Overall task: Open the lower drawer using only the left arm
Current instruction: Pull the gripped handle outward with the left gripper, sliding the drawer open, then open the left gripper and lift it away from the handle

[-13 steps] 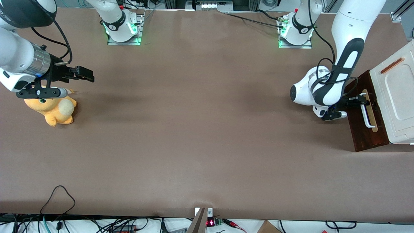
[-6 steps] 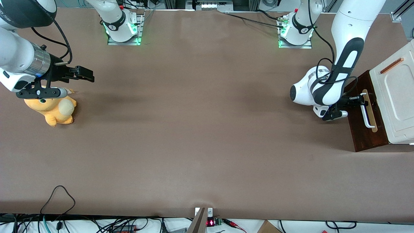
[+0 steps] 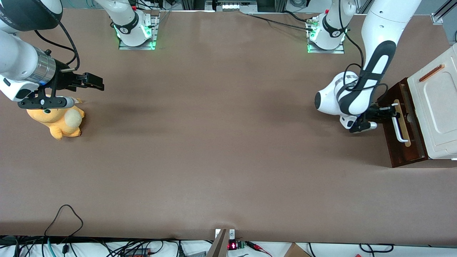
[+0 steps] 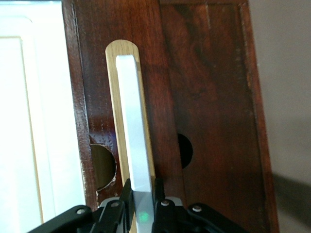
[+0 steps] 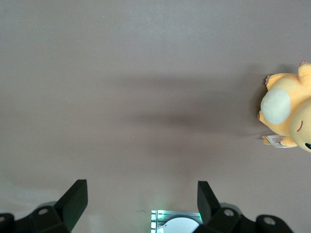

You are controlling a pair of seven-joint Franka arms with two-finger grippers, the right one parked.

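Now the gripper (image 3: 391, 111) on the left arm (image 3: 360, 96) pinches the white handle (image 3: 399, 123) of the lower drawer (image 3: 403, 146), jaws pressed on the bar. That drawer sticks out a little from the cabinet (image 3: 437, 107) at the working arm's end of the table (image 3: 214, 142). A yellow plush toy (image 3: 59, 121) sits at the parked arm's end.

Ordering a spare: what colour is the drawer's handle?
White handle, on the drawer, held by the gripper; left wrist view.

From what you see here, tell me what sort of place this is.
Probably a robotics lab bench. Two arms are bolted to a brown table, cables trail along its edge, and props sit on it: a plush toy and a small cabinet whose drawer the left arm's claw grips by its handle.
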